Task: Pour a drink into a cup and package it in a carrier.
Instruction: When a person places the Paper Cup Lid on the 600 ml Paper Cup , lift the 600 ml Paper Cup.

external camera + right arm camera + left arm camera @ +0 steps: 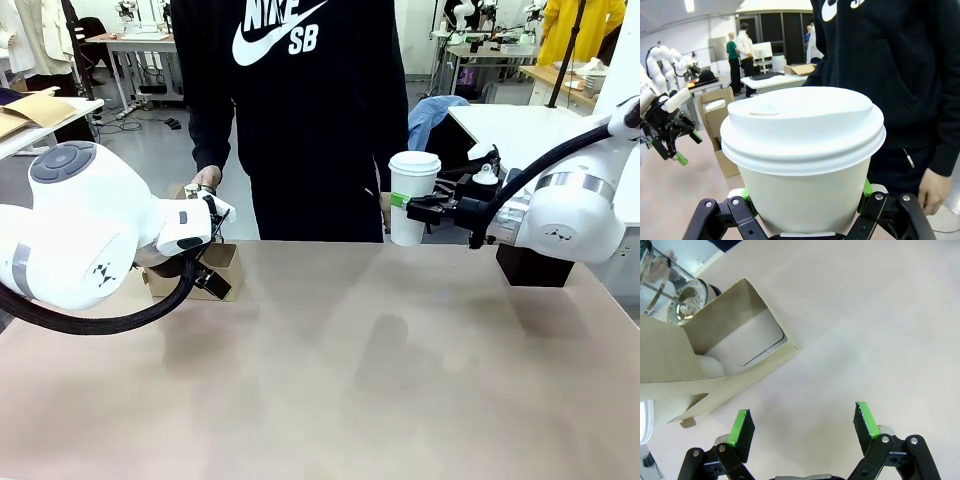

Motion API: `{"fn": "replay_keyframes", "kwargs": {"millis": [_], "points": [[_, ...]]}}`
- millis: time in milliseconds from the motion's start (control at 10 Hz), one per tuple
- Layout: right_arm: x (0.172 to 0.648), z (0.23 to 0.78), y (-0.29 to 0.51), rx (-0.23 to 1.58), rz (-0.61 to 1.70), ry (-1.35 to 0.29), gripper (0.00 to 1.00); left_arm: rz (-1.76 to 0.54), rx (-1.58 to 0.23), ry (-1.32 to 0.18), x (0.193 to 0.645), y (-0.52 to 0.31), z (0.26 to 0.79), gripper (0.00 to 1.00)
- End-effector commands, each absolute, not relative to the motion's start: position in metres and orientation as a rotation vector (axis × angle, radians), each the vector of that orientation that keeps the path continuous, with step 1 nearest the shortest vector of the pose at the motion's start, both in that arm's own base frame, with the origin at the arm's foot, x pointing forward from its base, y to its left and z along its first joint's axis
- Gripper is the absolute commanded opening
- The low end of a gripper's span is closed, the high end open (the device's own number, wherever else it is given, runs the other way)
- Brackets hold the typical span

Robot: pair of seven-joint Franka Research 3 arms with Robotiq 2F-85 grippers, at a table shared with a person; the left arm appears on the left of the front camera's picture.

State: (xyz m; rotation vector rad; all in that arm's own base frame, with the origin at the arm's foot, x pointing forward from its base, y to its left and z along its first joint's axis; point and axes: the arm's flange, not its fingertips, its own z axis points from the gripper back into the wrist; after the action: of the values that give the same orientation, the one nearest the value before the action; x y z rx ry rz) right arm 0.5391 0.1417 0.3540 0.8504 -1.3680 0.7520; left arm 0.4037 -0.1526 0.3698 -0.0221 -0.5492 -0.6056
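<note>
While the cup (411, 188) stands upright with its white lid on, the right gripper (418, 211) pinches it from both sides, green pads pressed flat against the paper wall below the rim. The cup is near the far edge of the table (350, 380), right of the middle, just in front of a person in a black top. Its base is clear of the tabletop. A black box (535, 268) sits further right, behind the right arm. Well apart, on the far left, the brown cardboard carrier (747, 337) rests on the table with a clear jar (665, 285) just beyond it. The left gripper (802, 422) hangs beside the carrier, fingers spread wide around nothing. The person's hand (207, 180) hangs just behind the carrier.
</note>
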Motion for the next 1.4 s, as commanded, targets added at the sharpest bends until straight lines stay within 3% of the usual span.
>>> {"fn": "replay_keyframes", "kwargs": {"millis": [0, 800, 1000, 1100, 1200, 1300], "points": [[0.537, 0.375, 0.151, 0.846, 0.748, -1.351, 0.81, -0.604, -0.025, -0.550, 0.404, -0.152, 0.370, 1.00], [0.440, 0.567, 0.153, 0.877, 0.785, -1.399, 0.81, -0.604, -0.025, -0.550, 0.404, -0.152, 0.370, 1.00], [0.426, 0.582, 0.139, 0.903, 0.783, -1.416, 0.81, -0.604, -0.025, -0.550, 0.404, -0.152, 0.370, 1.00], [0.425, 0.575, 0.131, 1.018, 0.813, -1.422, 0.81, -0.604, -0.025, -0.550, 0.404, -0.152, 0.370, 1.00], [0.429, 0.583, 0.149, 0.873, 0.794, -1.438, 0.81, -0.604, -0.025, -0.550, 0.404, -0.152, 0.370, 1.00], [0.429, 0.583, 0.149, 0.873, 0.794, -1.438, 0.81, -0.604, -0.025, -0.550, 0.404, -0.152, 0.370, 1.00]]}}
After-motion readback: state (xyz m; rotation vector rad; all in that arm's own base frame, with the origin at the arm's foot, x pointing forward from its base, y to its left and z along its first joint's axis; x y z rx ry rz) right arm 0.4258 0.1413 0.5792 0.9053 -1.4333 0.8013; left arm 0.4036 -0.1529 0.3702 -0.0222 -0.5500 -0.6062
